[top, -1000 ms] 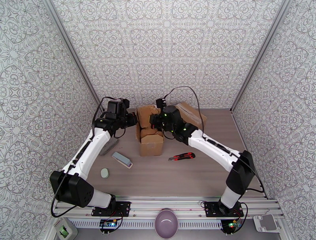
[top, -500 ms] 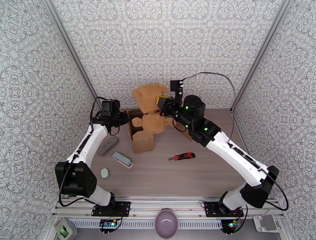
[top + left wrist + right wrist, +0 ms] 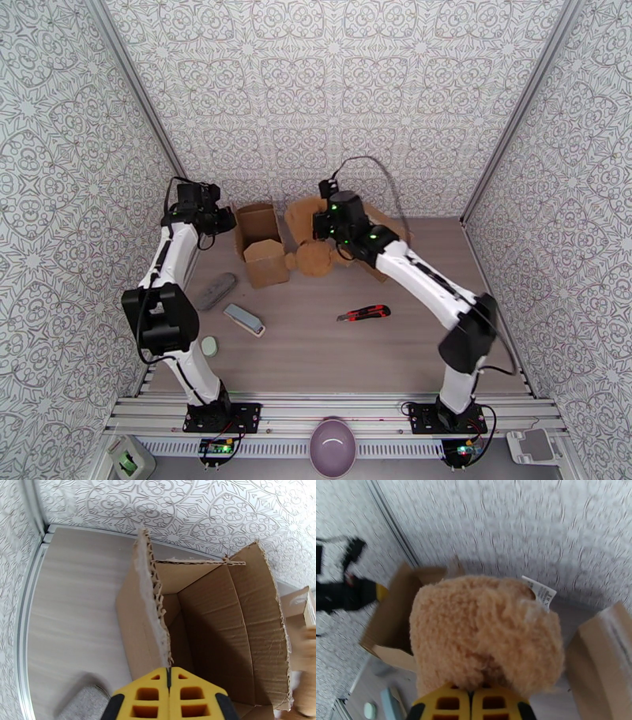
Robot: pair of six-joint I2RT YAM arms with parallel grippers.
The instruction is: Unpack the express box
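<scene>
Brown corrugated cardboard: one express box [image 3: 259,237], open at the top, on the far left-centre of the counter [image 3: 379,355] near the back wall. No print or shipping label can be read on the faces in view. In the left wrist view the inside of the box [image 3: 221,630] is bare cardboard.

Left gripper [image 3: 169,679]: yellow fingers pressed together on the torn edge of the box's left wall. From above, the left gripper [image 3: 229,219] is at the box's far left corner.

One tan plush bear [image 3: 312,256], outside the box and just beside its right side. Right gripper [image 3: 471,695] is clamped into the fur from above; whether the bear touches the counter cannot be told. One white sewn-in tag [image 3: 540,591], print too blurred to read.

One second carton [image 3: 387,225] right of the bear, partly behind the right arm.

Loose items, one each:
- red-and-black utility knife [image 3: 363,313], centre
- grey-blue block [image 3: 243,320]
- grey oblong pad [image 3: 215,290]
- pale-green disc [image 3: 208,346]
- purple bowl [image 3: 332,446], below the arm rail

Surface: grey-brown wood-grain counter. Enclosure: three walls [image 3: 332,95] in a white-and-grey ornamental pattern, with metal posts [image 3: 142,103] at the back corners.
</scene>
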